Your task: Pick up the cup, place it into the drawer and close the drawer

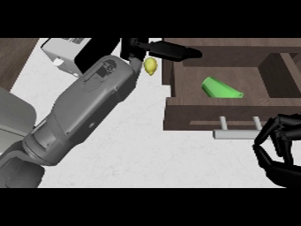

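Observation:
The green cup (221, 89) lies on its side inside the open wooden drawer (178, 106), with no hand touching it. My left arm reaches up from the lower left. Its hand (154, 47) is open, fingers stretched straight over the drawer's back left corner, well clear of the cup. At the lower right, my right hand (284, 140) hovers beside the right end of the drawer's white handle (238, 133). Its fingers are bent in a relaxed arch and hold nothing.
A small yellow fruit (151, 66) lies on the white counter just left of the drawer, under my left hand. A white boxy object (62, 49) sits at the back left. A grey appliance (3, 117) stands at the left edge.

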Action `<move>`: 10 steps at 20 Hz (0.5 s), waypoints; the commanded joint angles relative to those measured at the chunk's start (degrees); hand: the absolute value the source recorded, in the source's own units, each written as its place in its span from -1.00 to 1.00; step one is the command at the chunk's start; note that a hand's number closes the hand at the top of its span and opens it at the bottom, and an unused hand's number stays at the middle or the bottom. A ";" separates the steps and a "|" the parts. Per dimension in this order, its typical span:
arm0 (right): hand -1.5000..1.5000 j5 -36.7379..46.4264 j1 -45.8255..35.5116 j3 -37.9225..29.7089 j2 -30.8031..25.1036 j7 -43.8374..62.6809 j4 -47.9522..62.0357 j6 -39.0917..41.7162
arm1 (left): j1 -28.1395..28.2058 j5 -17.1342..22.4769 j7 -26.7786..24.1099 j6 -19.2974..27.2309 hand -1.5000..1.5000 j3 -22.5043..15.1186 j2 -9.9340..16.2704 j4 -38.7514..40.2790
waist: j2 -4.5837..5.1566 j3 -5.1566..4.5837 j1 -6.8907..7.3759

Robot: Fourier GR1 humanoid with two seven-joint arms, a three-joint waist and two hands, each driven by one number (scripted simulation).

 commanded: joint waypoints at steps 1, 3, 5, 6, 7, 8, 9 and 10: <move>1.00 5.13 -0.09 1.98 0.29 4.03 -0.97 -1.73 | 5.19 -0.48 3.09 -1.79 -1.00 0.85 6.81 -8.38 | -0.20 -0.02 0.82; 1.00 10.95 -0.60 5.44 3.03 0.67 1.90 -4.43 | 10.05 -0.87 0.91 -0.97 -1.00 1.77 5.98 -10.88 | 0.08 0.01 0.55; 1.00 13.67 -2.05 4.00 1.48 -2.43 7.12 -5.05 | 12.50 0.36 5.08 -2.11 -1.00 2.13 10.84 -17.32 | -0.13 0.02 1.85; 1.00 17.36 -2.50 7.31 3.30 -2.89 6.89 -6.87 | 13.18 -0.95 3.46 0.44 -1.00 2.87 8.19 -16.28 | 0.13 0.03 0.64; 1.00 19.64 -7.41 8.05 3.80 -2.13 10.92 -8.46 | 12.38 -0.24 5.03 -1.98 -1.00 3.49 9.86 -16.82 | 0.25 0.02 1.07; 1.00 20.75 -5.83 7.75 2.41 -3.87 11.64 -8.11 | 16.92 0.90 3.60 -4.18 -1.00 4.38 13.05 -19.29 | 0.14 0.01 1.75; 1.00 22.99 -8.30 9.37 3.33 -3.49 13.17 -9.36 | 18.37 -0.41 4.03 -1.17 -1.00 3.40 11.82 -22.28 | 0.08 0.02 1.64; 1.00 25.78 -5.91 11.03 1.60 -6.10 14.02 -8.84 | 19.29 0.68 4.73 -4.74 -1.00 4.00 14.40 -23.03 | 0.10 0.02 1.74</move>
